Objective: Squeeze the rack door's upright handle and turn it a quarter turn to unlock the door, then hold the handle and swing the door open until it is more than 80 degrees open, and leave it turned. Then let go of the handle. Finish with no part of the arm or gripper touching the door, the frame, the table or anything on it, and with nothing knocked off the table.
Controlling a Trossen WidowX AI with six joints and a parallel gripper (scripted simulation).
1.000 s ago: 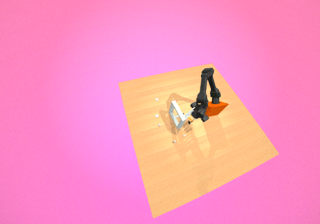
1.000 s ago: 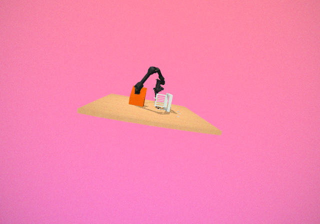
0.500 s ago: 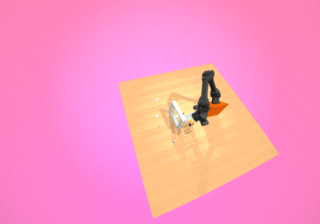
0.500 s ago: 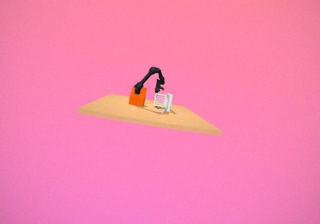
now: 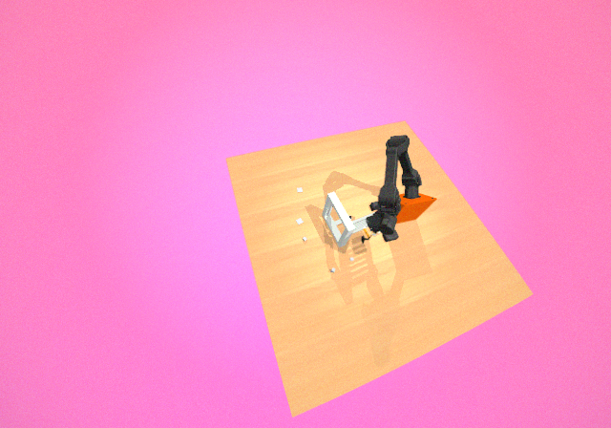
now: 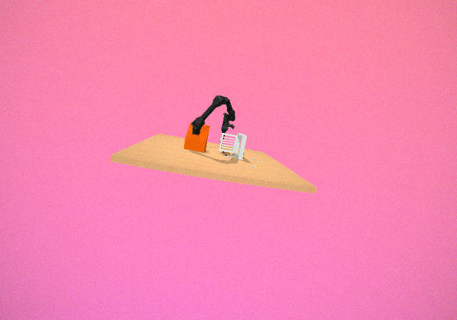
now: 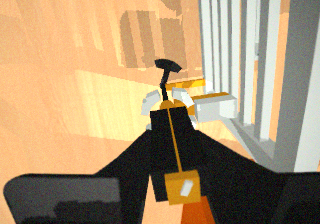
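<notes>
The white barred door (image 5: 361, 223) (image 6: 228, 143) (image 7: 242, 44) stands swung out from its pale frame (image 5: 341, 212) (image 6: 242, 146), at roughly a right angle; the exact angle is hard to tell. My gripper (image 7: 171, 135) points down beside the door's free edge, shut on the upright orange handle (image 7: 175, 196). The handle shows as a thin orange line between the black fingers. The black latch piece (image 7: 167, 66) (image 5: 364, 239) low on the handle runs alongside the door, parallel to its bars, crosswise to the orange bracket (image 7: 187, 84). In the exterior view the fingertips are hidden behind the door.
Several small white pieces (image 5: 299, 189) (image 5: 299, 221) (image 5: 351, 259) (image 5: 332, 269) lie on the wooden table (image 5: 394, 334) (image 6: 155, 154) around the frame. The orange arm base (image 5: 414, 209) (image 6: 196, 139) stands close behind the gripper. The arm arches above the door.
</notes>
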